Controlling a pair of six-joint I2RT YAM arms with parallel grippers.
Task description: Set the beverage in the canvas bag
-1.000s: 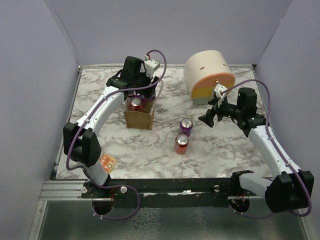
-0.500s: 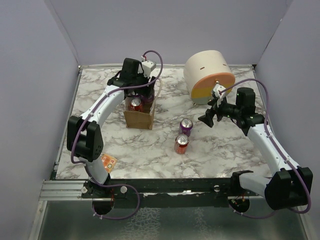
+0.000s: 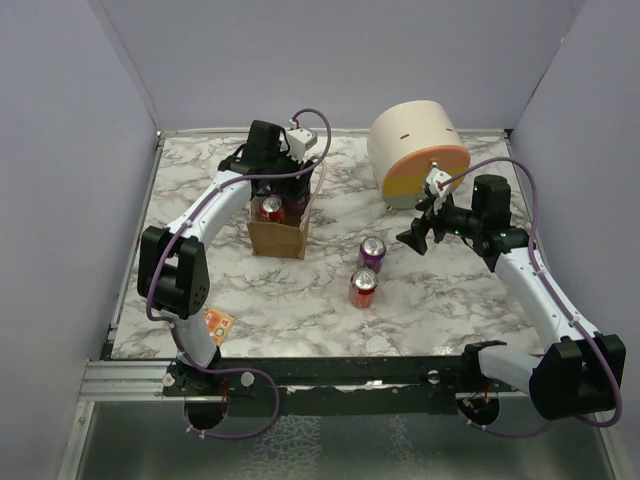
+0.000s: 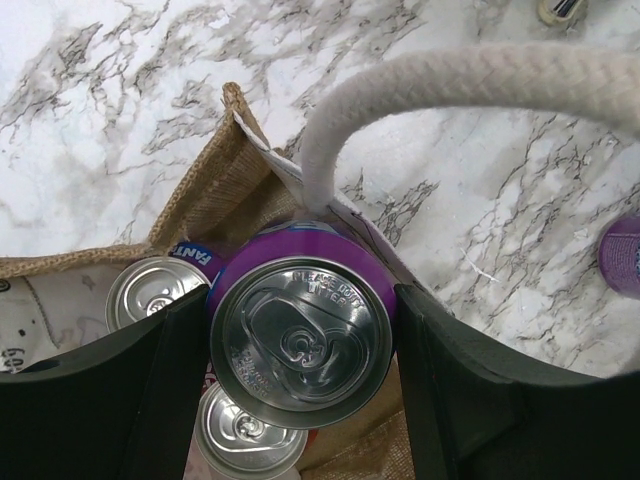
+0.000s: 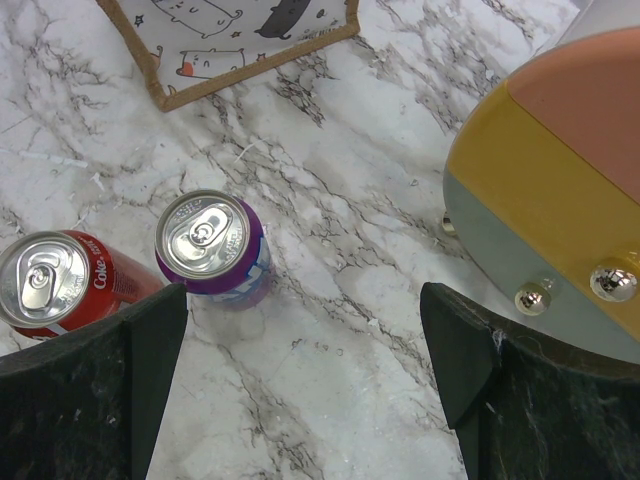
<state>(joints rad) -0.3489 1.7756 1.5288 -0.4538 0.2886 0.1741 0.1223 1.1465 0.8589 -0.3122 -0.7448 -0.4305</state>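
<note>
1. left gripper (image 4: 300, 345) clamped on the held purple can (image 4: 300, 300); black fingers (image 4: 110, 380) press on two opposite sides; can upright, silver top facing the wrist camera
2. held purple can is in the mouth of the canvas bag (image 3: 276, 238), right under one cream rope handle (image 4: 450, 80) that arches over it; cannot tell whether its base rests on anything
3. two more can tops show inside the bag, lower than the held one: blue-labelled can (image 4: 155, 295) just beside it, red-edged can (image 4: 245, 435) partly under it
4. top view: bag stands upright left of centre on the marble table (image 3: 450, 300); left arm bends down over it, wrist above the opening
5. right wrist view: one bag side is a white panel with cartoon animals and a burlap border (image 5: 240, 30)
6. right gripper (image 5: 303, 300) jaws wide apart, nothing between them; it hovers above the table, near the front of the cream cylinder (image 3: 415, 150)
7. loose purple can (image 5: 212, 250) and loose red can (image 5: 50, 285) upright on the table, just beside each other, apart from the bag; neither touches the right gripper
8. cylinder lies on its side at back right; round face in pink, yellow and grey bands; two small metal knobs on the grey band
9. orange card (image 3: 215, 323) flat at the near-left table edge, near the left arm
</note>
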